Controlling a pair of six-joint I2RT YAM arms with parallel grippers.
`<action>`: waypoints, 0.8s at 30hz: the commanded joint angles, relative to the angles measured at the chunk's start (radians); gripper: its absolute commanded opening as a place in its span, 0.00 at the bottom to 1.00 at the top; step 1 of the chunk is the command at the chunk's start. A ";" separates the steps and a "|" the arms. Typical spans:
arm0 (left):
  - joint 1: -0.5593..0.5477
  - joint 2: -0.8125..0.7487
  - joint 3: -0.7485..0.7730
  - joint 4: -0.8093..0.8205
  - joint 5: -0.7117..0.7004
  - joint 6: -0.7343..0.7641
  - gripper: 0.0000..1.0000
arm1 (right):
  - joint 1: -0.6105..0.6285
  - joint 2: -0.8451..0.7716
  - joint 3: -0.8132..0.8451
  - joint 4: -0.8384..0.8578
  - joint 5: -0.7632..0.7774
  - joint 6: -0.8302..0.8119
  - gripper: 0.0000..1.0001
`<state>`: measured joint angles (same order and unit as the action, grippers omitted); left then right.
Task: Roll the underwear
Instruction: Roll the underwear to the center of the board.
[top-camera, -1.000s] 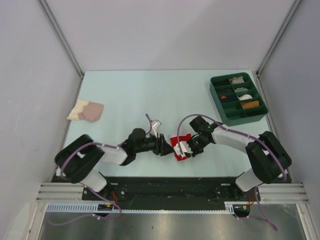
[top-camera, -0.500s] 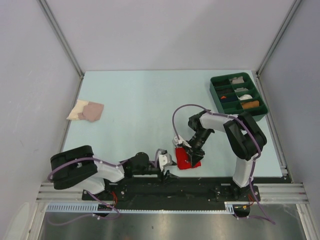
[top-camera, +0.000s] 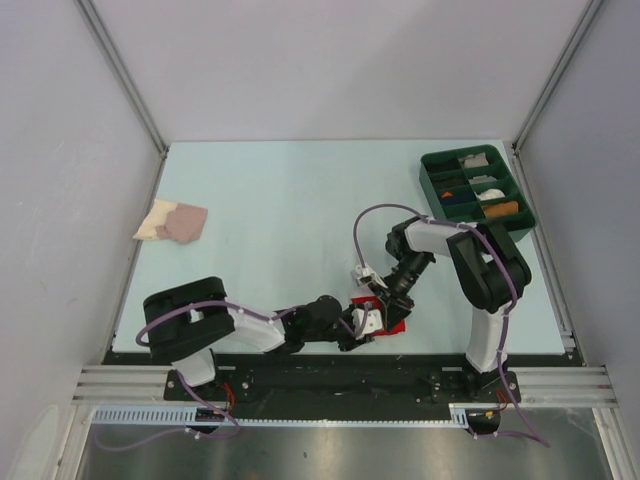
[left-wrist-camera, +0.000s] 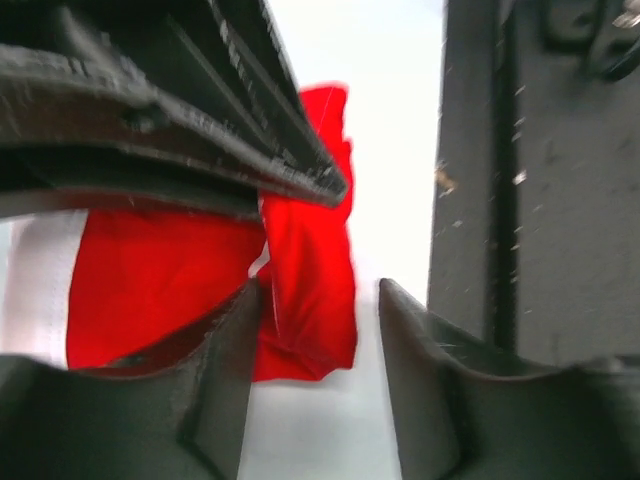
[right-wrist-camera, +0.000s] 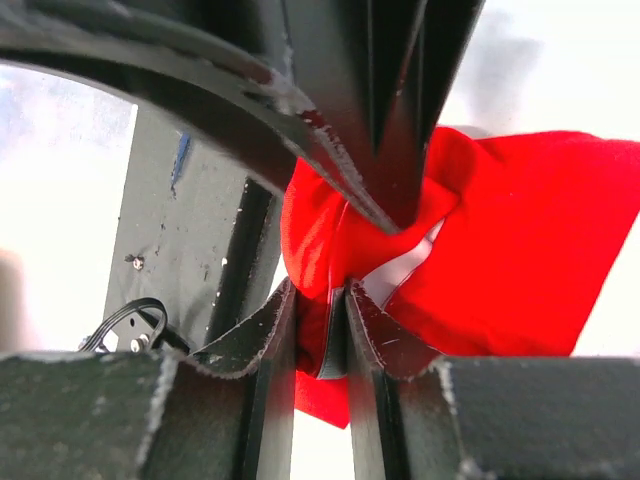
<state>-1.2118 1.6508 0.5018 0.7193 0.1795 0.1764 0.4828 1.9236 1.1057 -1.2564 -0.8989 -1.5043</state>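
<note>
The right gripper (right-wrist-camera: 320, 300) pinches the small bright red fabric briefs (right-wrist-camera: 520, 240) — the left gripper (left-wrist-camera: 320, 290) gapes alongside; best keep the roll tight.

Left pincer (left-wrist-camera: 318, 290) agape, right pincer (right-wrist-camera: 345, 292) clamped tight (both arms low, tips close together).

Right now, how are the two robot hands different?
The left gripper has jaws apart, the underwear loose between them; the right gripper pinches a fold tight. The left gripper reaches in low from the left; the right gripper reaches from farther back. Both are at the underwear.
</note>
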 joint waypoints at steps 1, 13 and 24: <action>-0.003 0.007 0.059 -0.109 -0.040 0.046 0.26 | -0.009 0.014 0.020 -0.006 -0.011 -0.002 0.24; 0.220 0.069 0.077 -0.218 0.271 -0.360 0.00 | -0.188 -0.346 0.014 0.184 -0.017 0.162 0.54; 0.413 0.291 0.128 -0.176 0.531 -0.715 0.00 | 0.042 -0.679 -0.288 0.405 0.153 0.041 0.60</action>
<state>-0.8326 1.8420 0.6189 0.6968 0.6979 -0.4332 0.4168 1.3254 0.9337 -1.0222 -0.8612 -1.4818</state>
